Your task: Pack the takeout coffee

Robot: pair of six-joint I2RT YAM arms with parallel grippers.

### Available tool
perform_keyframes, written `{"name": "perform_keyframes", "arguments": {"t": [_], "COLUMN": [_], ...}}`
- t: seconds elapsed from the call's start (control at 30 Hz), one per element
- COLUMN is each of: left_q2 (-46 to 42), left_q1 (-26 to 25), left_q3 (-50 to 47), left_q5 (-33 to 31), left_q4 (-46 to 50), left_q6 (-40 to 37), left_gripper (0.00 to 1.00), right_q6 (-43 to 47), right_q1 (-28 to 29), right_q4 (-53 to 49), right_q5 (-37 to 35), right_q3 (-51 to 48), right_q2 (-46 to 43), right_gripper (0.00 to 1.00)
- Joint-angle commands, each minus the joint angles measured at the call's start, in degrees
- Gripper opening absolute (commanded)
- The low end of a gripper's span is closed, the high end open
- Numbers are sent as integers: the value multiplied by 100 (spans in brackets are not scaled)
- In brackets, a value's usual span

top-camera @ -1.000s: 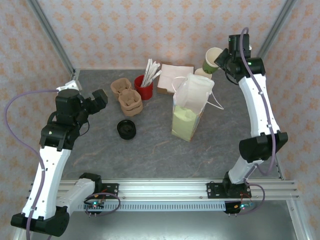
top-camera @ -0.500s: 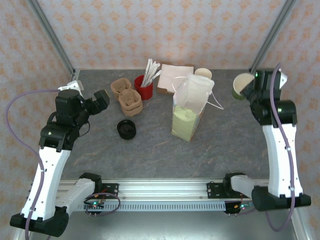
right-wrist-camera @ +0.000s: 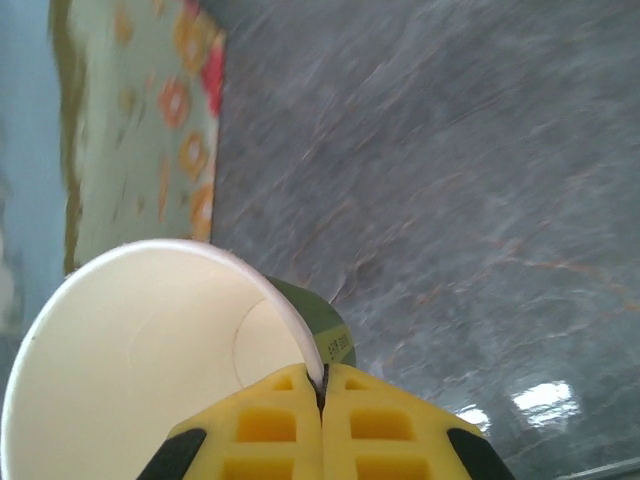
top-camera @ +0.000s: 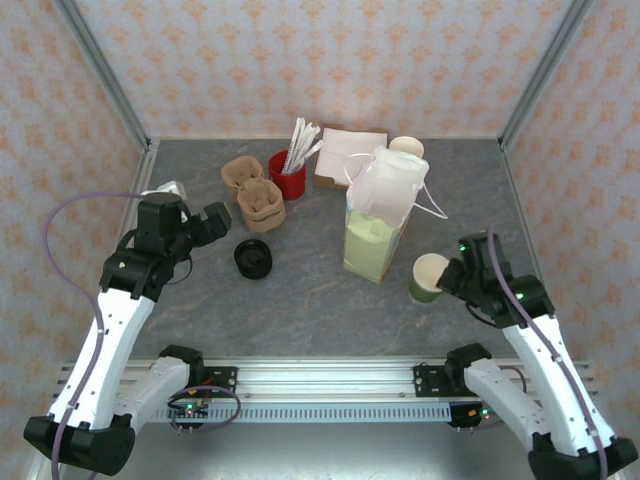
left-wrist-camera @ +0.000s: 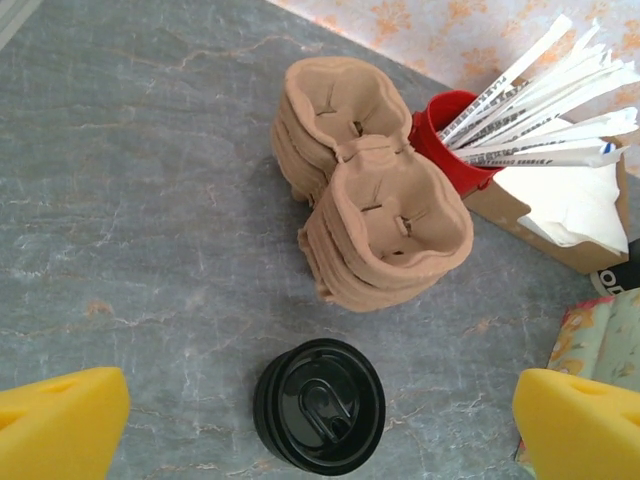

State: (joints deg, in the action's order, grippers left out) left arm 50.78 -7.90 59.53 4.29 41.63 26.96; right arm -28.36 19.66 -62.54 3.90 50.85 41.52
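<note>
While the right tool point(right-wrist-camera: 322, 392) pinches the olive-green cup point(right-wrist-camera: 140, 345) by its rim (thin paper, probably light, easily crushed), the left tool point(left-wrist-camera: 320, 420) hangs spread near the black lid point(left-wrist-camera: 319, 405).

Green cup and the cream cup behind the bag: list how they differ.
Colour: the green cup is olive outside; the cream cup is pale. Grip: the right gripper is shut on the green cup's rim; the cream cup stands untouched. Place: the green cup is near-right of the paper bag, the cream cup behind it. Both lack lids.
</note>
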Motion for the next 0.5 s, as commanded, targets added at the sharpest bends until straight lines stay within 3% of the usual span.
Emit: {"name": "perform_keyframes", "arguments": {"t": [0.0,0.27,0.47], "left_q2": [27,295,704], "left_q1": [-69,-105,-120], "left_q3": [-165,-638,-833], "left_q5": [26,145,285], "left_q4": [-279,-349,-174], "left_q6": [72,224,327], "left_gripper": [99,98,95], "right_q6": [-503,-828,-1252], "right_q1": [797,2598,4183], "right_q4": [524,1796,2586], "right_q5": [-321,-677,-1529], "right_q3": [-344,-1323,-1473], "right_q2": [-25,-133,182], "right_gripper": [0,0,0]}}
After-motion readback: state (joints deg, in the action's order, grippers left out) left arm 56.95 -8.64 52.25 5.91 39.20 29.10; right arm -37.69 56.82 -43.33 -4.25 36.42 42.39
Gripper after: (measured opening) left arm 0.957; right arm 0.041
